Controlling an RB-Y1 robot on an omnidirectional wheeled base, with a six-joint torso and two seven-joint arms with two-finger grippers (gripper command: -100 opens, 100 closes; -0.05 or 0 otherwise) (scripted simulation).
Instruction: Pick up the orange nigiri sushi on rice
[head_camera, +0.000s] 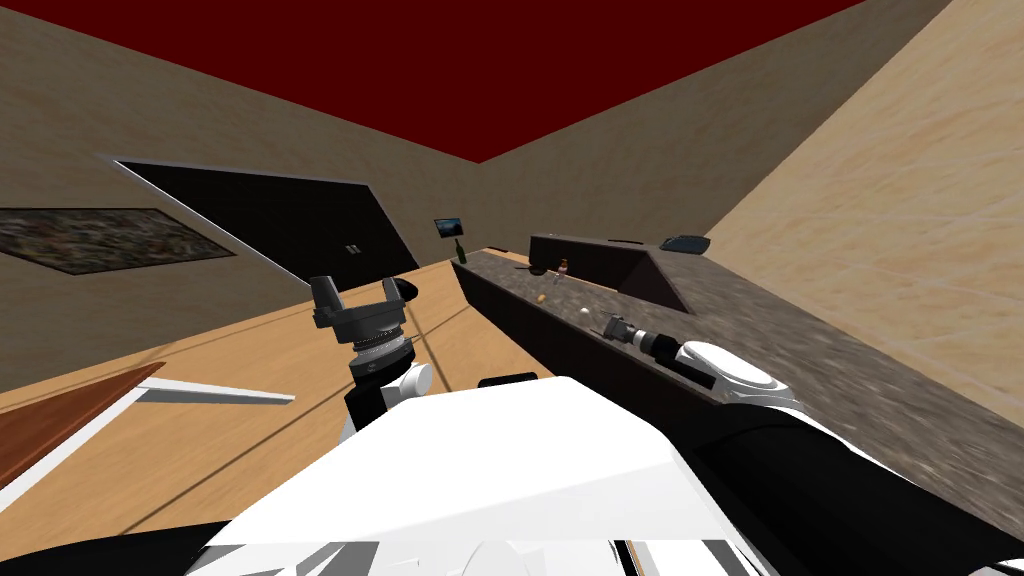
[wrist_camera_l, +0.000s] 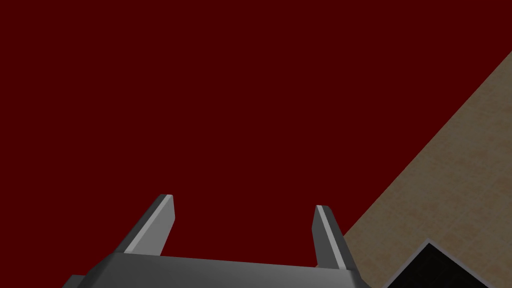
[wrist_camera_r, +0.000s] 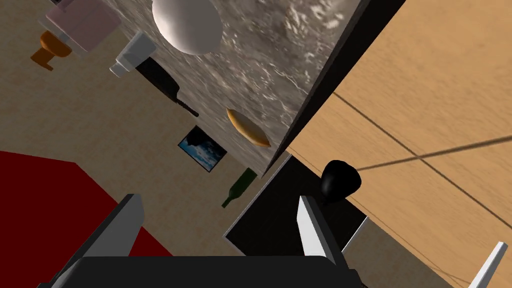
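The orange nigiri (wrist_camera_r: 248, 127) looks like a flat orange oval lying near the front edge of the dark speckled counter (wrist_camera_r: 280, 65). In the head view it is a small orange speck (head_camera: 541, 297). My right gripper (wrist_camera_r: 220, 230) is open and empty and points along the counter, well short of the nigiri. The head view shows that gripper (head_camera: 610, 325) low over the counter, close behind a white egg (head_camera: 585, 312). My left gripper (head_camera: 360, 295) is raised over the wooden floor, away from the counter. Its fingers stand open (wrist_camera_l: 242, 227) and empty.
The white egg (wrist_camera_r: 186, 25) lies on the counter beside the line to the nigiri. Further along are a black pan (wrist_camera_r: 165, 85), a small white bottle (wrist_camera_r: 132, 52) and a green bottle (wrist_camera_r: 239, 187) at the counter's end. A raised dark ledge (head_camera: 610, 262) runs along the back.
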